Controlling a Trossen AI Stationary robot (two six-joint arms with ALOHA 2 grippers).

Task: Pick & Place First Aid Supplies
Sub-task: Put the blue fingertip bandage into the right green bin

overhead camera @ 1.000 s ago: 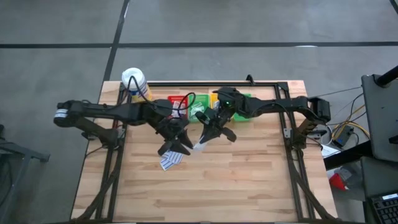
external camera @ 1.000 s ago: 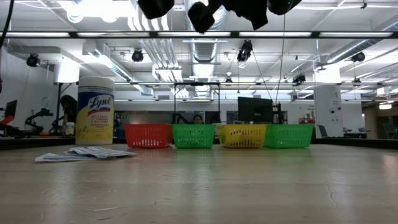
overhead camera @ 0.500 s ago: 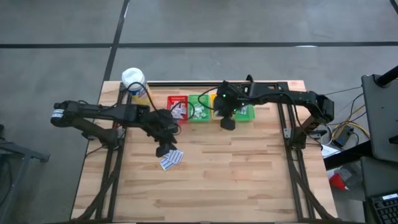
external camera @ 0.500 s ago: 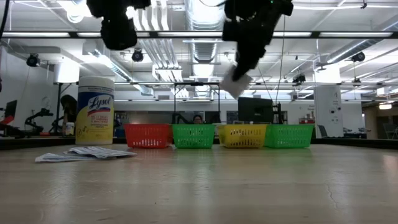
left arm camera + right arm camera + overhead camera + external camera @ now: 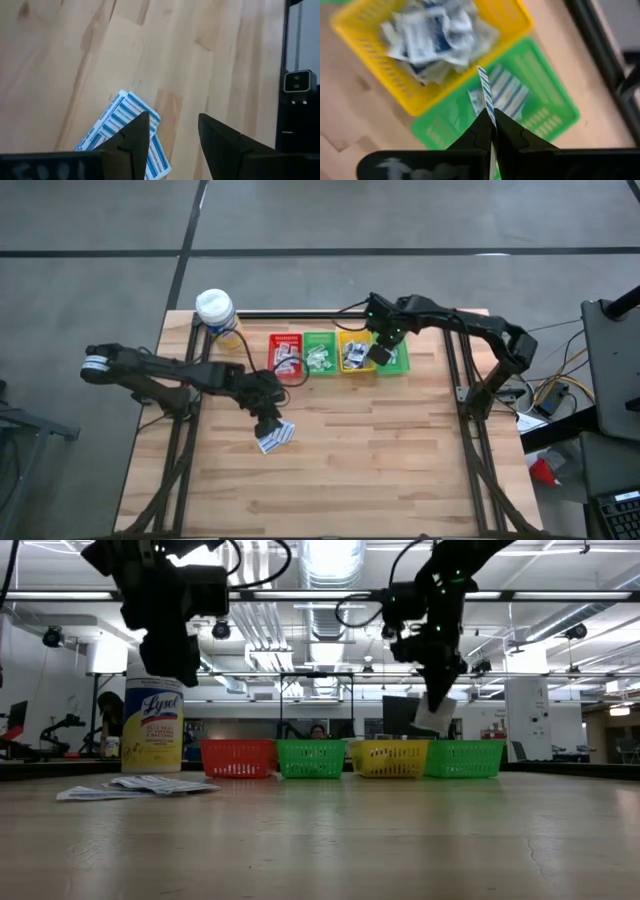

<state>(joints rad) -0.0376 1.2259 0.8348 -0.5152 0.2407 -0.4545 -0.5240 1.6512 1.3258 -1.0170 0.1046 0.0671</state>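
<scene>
High view: right gripper (image 5: 381, 352) sits over the seam between the yellow bin (image 5: 354, 352) and the far green bin (image 5: 397, 360), at the right end of the bin row. Left gripper (image 5: 266, 423) is on the near side of the row, just above the loose packets (image 5: 274, 436) on the table (image 5: 400, 470). Red bin (image 5: 286, 353) and middle green bin (image 5: 320, 352) already hold sachets. The Lysol tub (image 5: 217, 313) stands left of the red bin.

Low view: right gripper (image 5: 440, 690) hangs above the far green bin (image 5: 465, 758) with a white sachet (image 5: 432, 718) dangling from it, clear of the bin rim. Left gripper (image 5: 170, 650) is high, in front of the tub (image 5: 152, 718); flat packets (image 5: 140, 786) lie on the table below it.

Left wrist view: fingers (image 5: 131, 142) stand apart, nothing between them; blue-striped packets (image 5: 122, 130) lie flat on the wood just beyond them, overlapping.

Right wrist view: fingers (image 5: 479, 131) are pinched tight on a blue-striped sachet (image 5: 486, 95), held edge-on by one end. Below it are the yellow bin (image 5: 425, 97), piled with sachets, and the green bin (image 5: 550, 112) holding a similar striped one.

Handling, judged: sachets are very light, thin, limp and slick, not fragile. Flat ones give little edge, so take an overhanging corner or top packet edge. Stack may slide or come up doubled.
</scene>
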